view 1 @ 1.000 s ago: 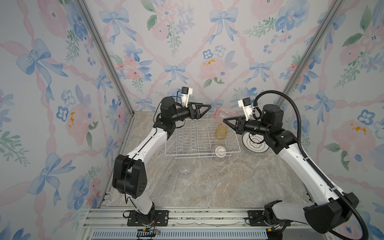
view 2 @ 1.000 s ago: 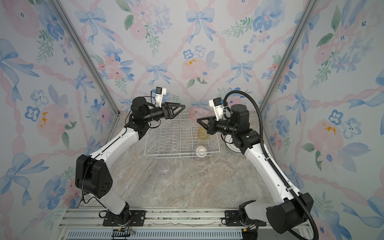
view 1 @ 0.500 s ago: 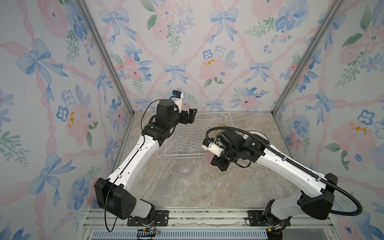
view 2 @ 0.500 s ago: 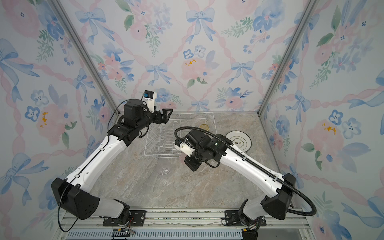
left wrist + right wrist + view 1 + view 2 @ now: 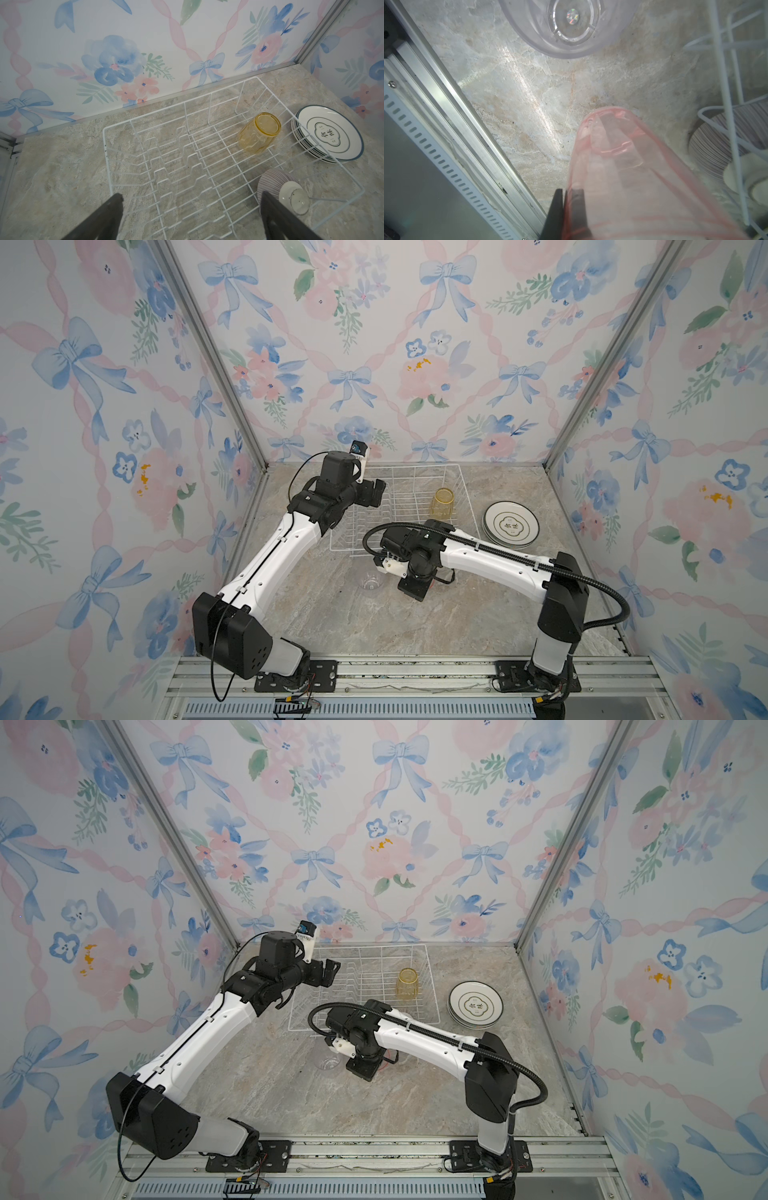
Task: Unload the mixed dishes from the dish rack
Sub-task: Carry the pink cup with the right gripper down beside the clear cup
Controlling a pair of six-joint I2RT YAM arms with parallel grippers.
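Observation:
The white wire dish rack (image 5: 415,467) (image 5: 374,947) (image 5: 107,158) holds an upturned yellow tumbler (image 5: 443,504) (image 5: 408,982) (image 5: 257,133) and an upturned purple-striped bowl (image 5: 272,181) (image 5: 741,128). In both top views the right arm hides the bowl. My left gripper (image 5: 376,491) (image 5: 330,971) (image 5: 191,197) hangs open over the rack's dividers, holding nothing. In front of the rack, my right gripper (image 5: 415,589) (image 5: 365,1067) (image 5: 568,191) points down. It is shut on the wall of a pink tumbler (image 5: 623,166), whose base is close to the table.
A clear tumbler (image 5: 371,583) (image 5: 328,1063) (image 5: 571,25) stands on the marble table just left of the right gripper. Stacked white dark-rimmed plates (image 5: 510,524) (image 5: 475,1004) (image 5: 330,135) lie right of the rack. The metal front rail (image 5: 446,116) runs close by.
My right arm has swung from above the rack down to the table in front of it, carrying the pink tumbler. The left gripper has drawn back toward the rack's left side.

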